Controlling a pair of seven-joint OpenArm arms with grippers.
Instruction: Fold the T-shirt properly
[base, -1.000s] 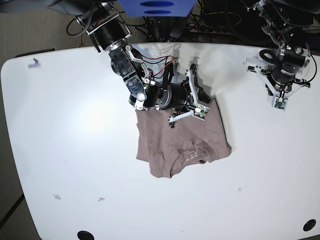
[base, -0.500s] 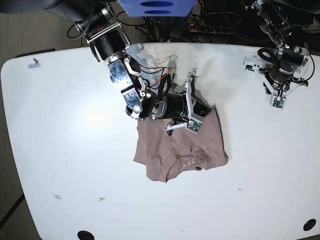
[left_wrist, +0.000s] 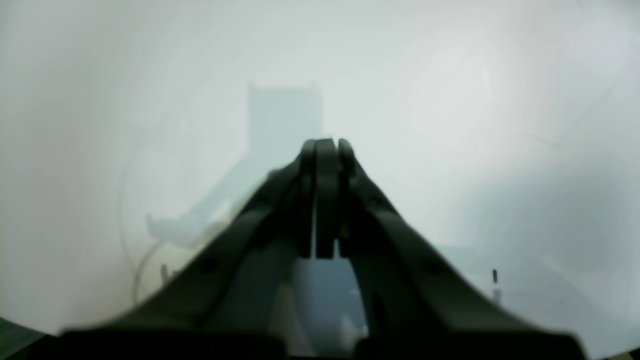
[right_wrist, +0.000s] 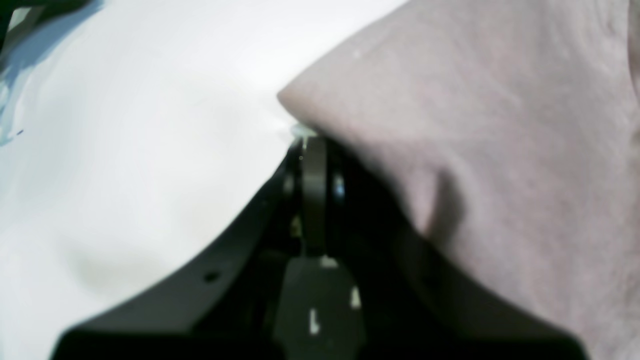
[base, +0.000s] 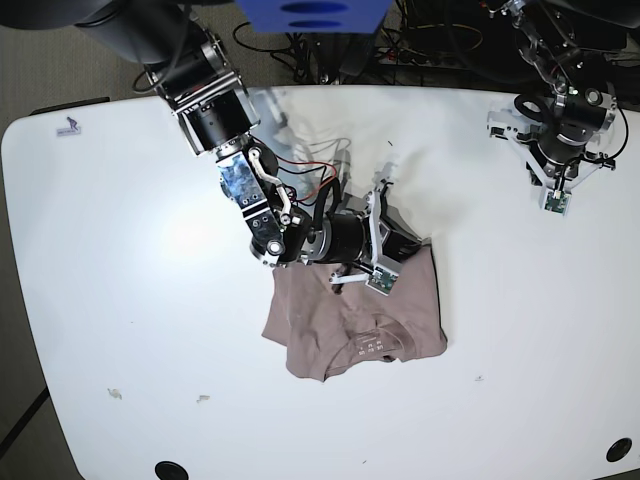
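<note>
Pushed toward 7 o'clock, the T-shirt (base: 355, 325) slides ahead of the right gripper (right_wrist: 312, 142), fingers shut at its edge; push low across the worktop (base: 130, 300). Left gripper (left_wrist: 325, 150) closed, empty.

Dusty mauve T-shirt (base: 350, 320) with small pale neck print, white table (base: 120, 300), black-and-silver arms

Black-and-silver right arm (base: 235, 150); red wires; dark hand (right_wrist: 312, 150) fingers.

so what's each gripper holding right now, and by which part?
Right gripper: shut at the T-shirt upper edge; whether cloth is pinched cannot be told. Left gripper: shut, nothing held.
</note>
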